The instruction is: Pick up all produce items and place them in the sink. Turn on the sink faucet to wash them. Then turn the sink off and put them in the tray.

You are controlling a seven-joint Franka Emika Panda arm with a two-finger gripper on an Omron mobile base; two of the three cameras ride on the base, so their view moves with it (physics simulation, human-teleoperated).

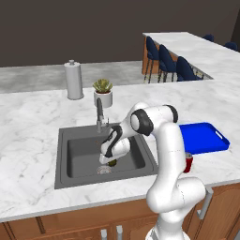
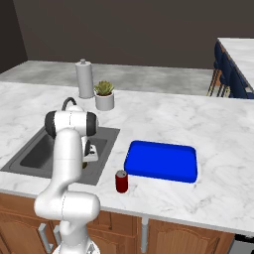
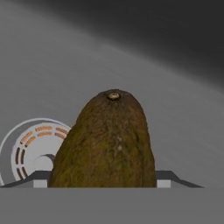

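the gripper (image 1: 111,162) is down in the sink (image 1: 75,157), its fingers (image 3: 39,178) spread wide on either side of the brown produce (image 3: 105,142); whether they press it, i cannot tell. the produce sits just beside the round drain (image 3: 30,148), and the blue tray (image 2: 161,161) lies on the worktop (image 2: 163,124) right of the sink.

A dark, flat brown wall (image 1: 70,28) is seen behind everything. The room is wrapped by white marble counter (image 1: 28,117), with a second run (image 1: 197,49) set off at the far right. Dark blue bar stools (image 1: 166,61) are lined up along that run. Wooden cabinet fronts (image 2: 188,238) with metal handles (image 2: 144,233) are fitted below.
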